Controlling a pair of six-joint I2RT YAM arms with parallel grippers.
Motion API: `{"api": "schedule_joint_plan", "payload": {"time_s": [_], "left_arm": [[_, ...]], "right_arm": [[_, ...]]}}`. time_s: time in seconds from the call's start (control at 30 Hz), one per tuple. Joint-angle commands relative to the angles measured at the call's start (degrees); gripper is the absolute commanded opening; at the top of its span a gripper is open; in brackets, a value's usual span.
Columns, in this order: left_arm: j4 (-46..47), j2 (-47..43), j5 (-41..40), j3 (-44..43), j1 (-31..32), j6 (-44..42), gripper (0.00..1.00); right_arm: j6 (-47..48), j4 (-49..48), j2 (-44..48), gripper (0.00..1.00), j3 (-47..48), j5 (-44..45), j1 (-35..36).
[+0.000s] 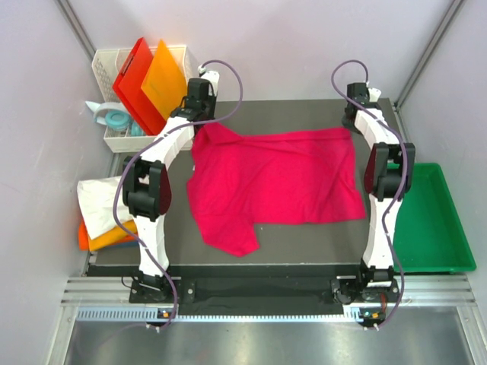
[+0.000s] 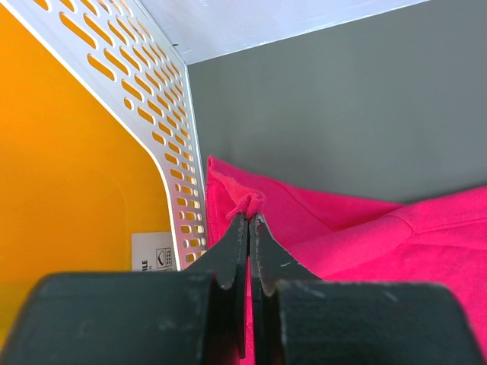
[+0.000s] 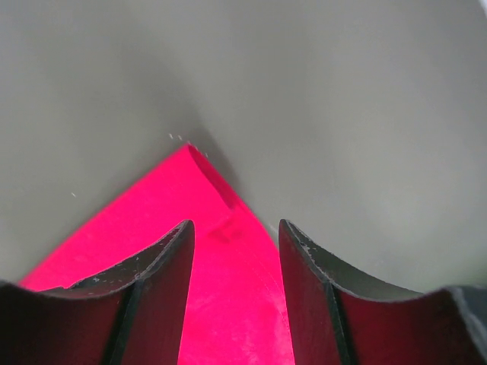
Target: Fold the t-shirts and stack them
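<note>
Folding of the crimson-pink t-shirt [image 1: 274,182] looks not yet started. It lies spread open in a single layer on the dark counter [image 1: 304,239], between the two arms, with no fold in it that I can see. At the counter's left edge, beside the left arm, a white t-shirt [image 1: 99,199] sits loosely on top of an orange t-shirt [image 1: 103,237]. I take that for the stack so far, though the white one looks rumpled rather than squared. By my reckoning the big shirt has every fold left to do, then the move onto that pile.

The shirt's long axis runs left to right across the counter. Its straight hem seems to face the right arm and its shoulders the left arm, with one sleeve sticking out toward the near edge.

The left tool [image 2: 249,222] is closed, pinching a small pucker of the shirt's far-left corner, just beside the perforated white basket [image 2: 163,137]. The right tool [image 3: 236,232] has its jaws apart over the far-right corner, with red cloth showing between them but nothing gripped as far as I can tell.
</note>
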State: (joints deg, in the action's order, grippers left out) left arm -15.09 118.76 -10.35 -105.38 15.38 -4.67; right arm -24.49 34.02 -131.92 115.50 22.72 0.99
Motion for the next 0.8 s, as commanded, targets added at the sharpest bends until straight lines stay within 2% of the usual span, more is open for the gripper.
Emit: {"api": "schedule_joint_plan", "payload": {"time_s": [0.0, 0.67, 0.77], "left_arm": [[0.9, -1.2, 0.1, -2.3, 0.2, -0.2, 0.0], [1.2, -0.9, 0.0, -0.5, 0.2, -0.2, 0.0], [1.3, -0.9, -0.1, -0.4, 0.2, -0.3, 0.0]], "right_arm": [[0.2, -1.2, -0.8, 0.49, -0.6, 0.1, 0.1], [-0.9, -1.0, -4.2, 0.47, 0.4, -4.9, -1.0], [-0.9, -0.5, -4.7, 0.43, 1.0, -5.1, -2.3]]}}
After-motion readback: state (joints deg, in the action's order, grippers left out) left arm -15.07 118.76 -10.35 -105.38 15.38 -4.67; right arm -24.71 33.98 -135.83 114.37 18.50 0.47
